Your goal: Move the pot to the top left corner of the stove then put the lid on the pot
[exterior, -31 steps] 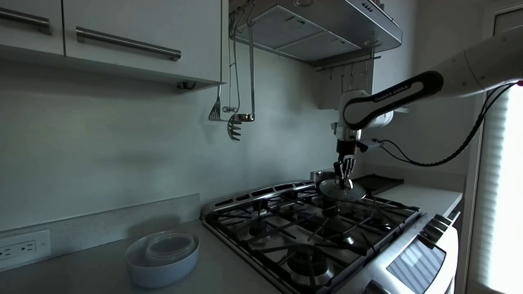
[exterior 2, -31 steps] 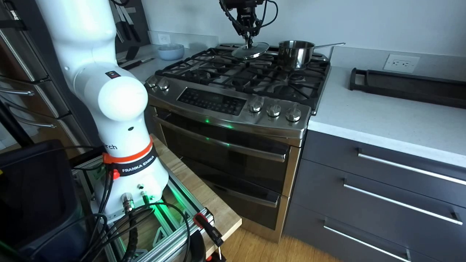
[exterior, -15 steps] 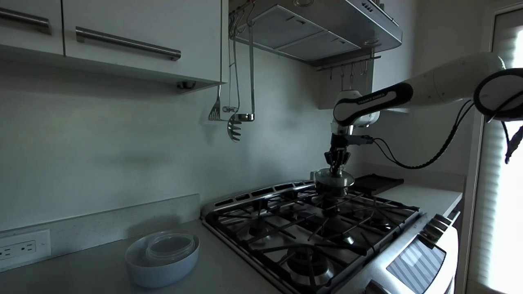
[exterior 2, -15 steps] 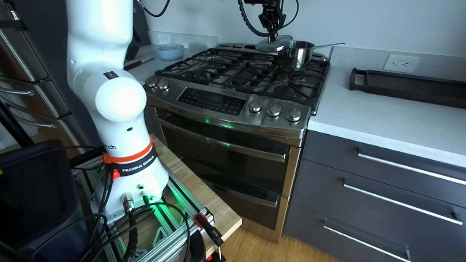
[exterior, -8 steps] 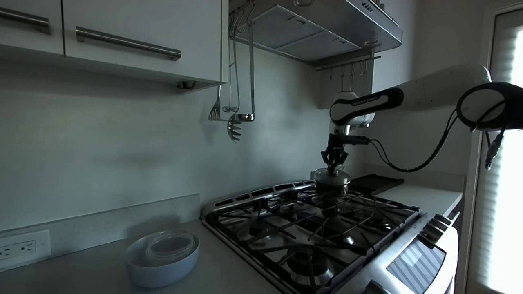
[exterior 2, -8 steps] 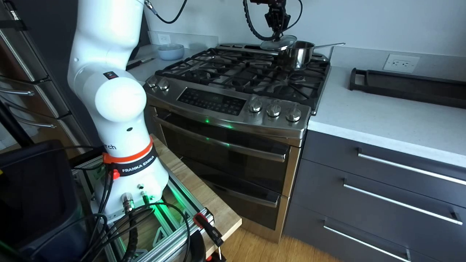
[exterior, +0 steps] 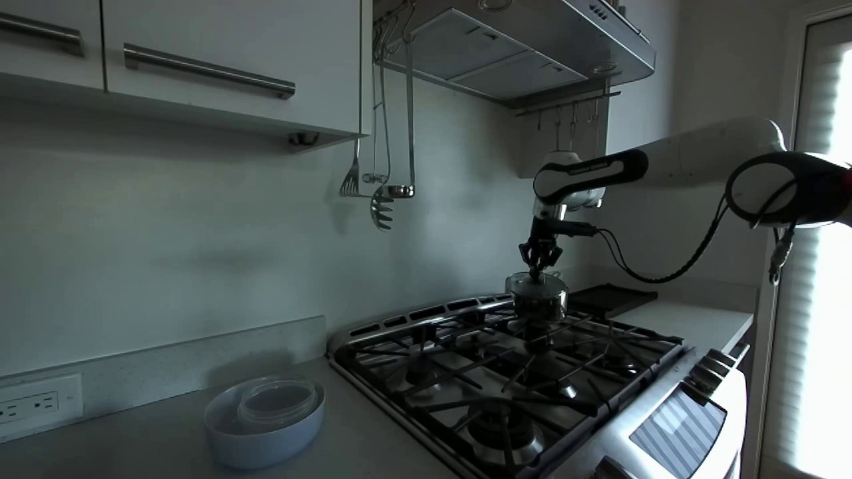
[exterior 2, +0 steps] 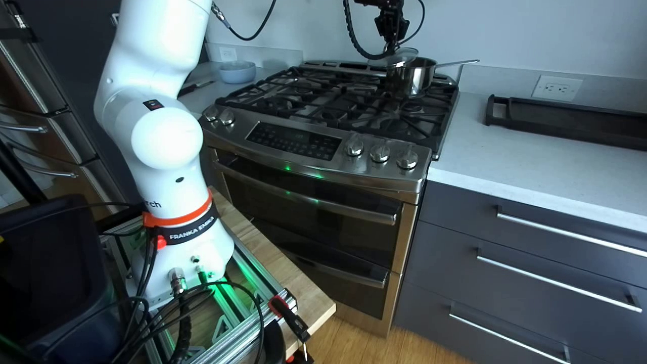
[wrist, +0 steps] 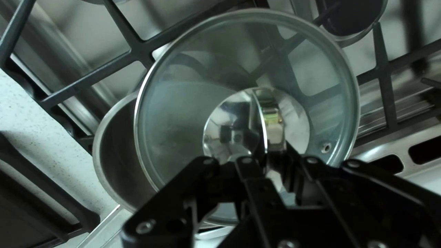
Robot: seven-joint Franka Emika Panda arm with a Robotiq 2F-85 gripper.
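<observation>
the stove (exterior 2: pixel 328 166) fills most of what i have to work over: its rear vent strip (exterior: pixel 409 318) runs along the wall (exterior: pixel 266 266), one side edge meets a pale counter (exterior 2: pixel 536 162), and my widest room lies over the grates (wrist: pixel 137 48) toward the far side. the arm (exterior 2: pixel 151 116) runs out of frame in both exterior views; the hood (exterior: pixel 506 50) above its front end is cut off at the top. a black tray (exterior 2: pixel 571 121) lies on that counter, a strip of worktop between it and the stove, and a pale bowl (exterior 2: pixel 237 76) sits near the stove's far side. the pot (exterior 2: pixel 414 81) stands upright on the back corner nearest the tray, close to the side and rear edges, its handle (exterior 2: pixel 457 63) reaching past the side edge; its base is lost among the dark grates. the lid (wrist: pixel 227 75) hangs over the pot but off to one side, so the wrist view shows a crescent of the pot's mouth past it; whether the two touch, i can't tell. my gripper (wrist: pixel 274 155) is drawn in tight on the lid's knob (wrist: pixel 274 122), and its dark bars hide the lid's lower part in that view. the knob is so full of reflections that its shape is hard to read.
</observation>
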